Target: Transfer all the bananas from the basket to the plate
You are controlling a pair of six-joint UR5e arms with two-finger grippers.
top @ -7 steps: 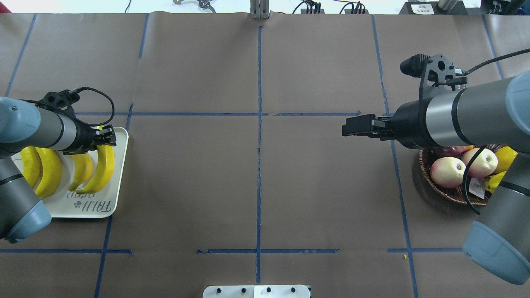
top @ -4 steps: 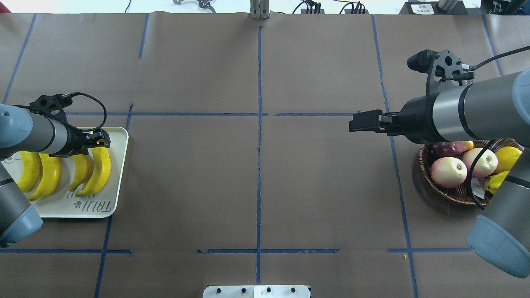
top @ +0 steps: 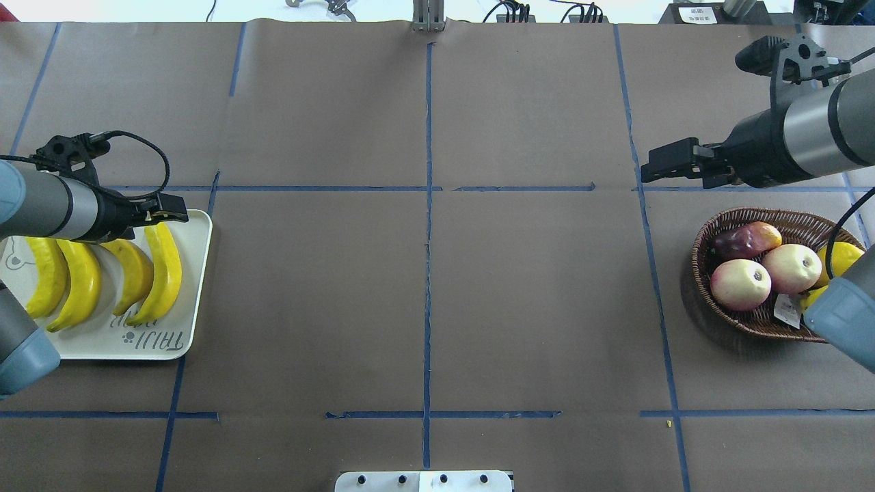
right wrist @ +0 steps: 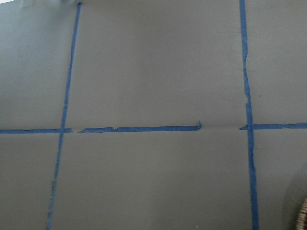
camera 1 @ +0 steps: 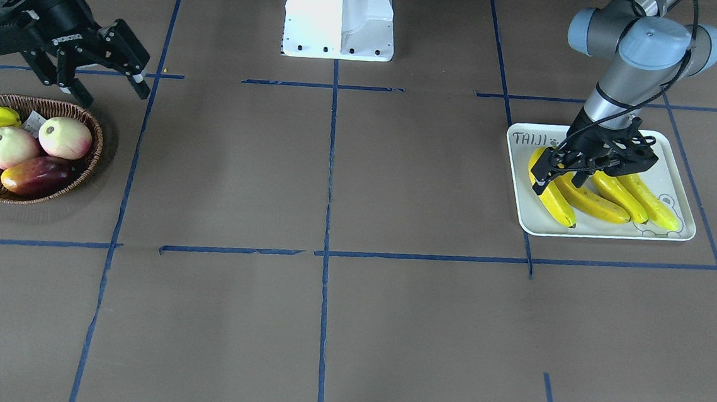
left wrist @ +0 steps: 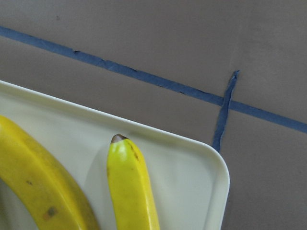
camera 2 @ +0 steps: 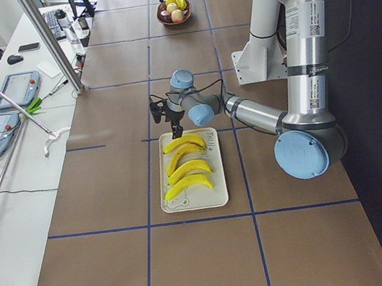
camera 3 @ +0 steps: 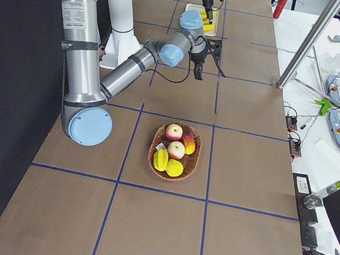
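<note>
Several yellow bananas (top: 164, 273) lie side by side on the white plate (top: 195, 287), also in the front view (camera 1: 551, 199) on the plate (camera 1: 596, 230). My left gripper (top: 171, 208) hangs open and empty just above their ends (camera 1: 561, 177). The left wrist view shows a banana tip (left wrist: 127, 182) and the plate corner (left wrist: 192, 163). The wicker basket (top: 704, 239) holds two pink-cream fruits, a red-purple mango-like fruit and a round yellow fruit; I see a banana in it too. My right gripper (top: 649, 167) is open and empty, beside the basket (camera 1: 94, 138) on its far side (camera 1: 113, 95).
The white robot base (camera 1: 340, 17) stands at the table's middle edge. Blue tape lines cross the brown table cover. The basket's rim (right wrist: 303, 215) just shows in the right wrist view. An operators' bench with tablets (camera 2: 13, 88) runs along the far side.
My left gripper has lifted off the outer banana's end and drawn back; that banana now lies on the plate. My right arm has swung away from over the basket, uncovering it.
</note>
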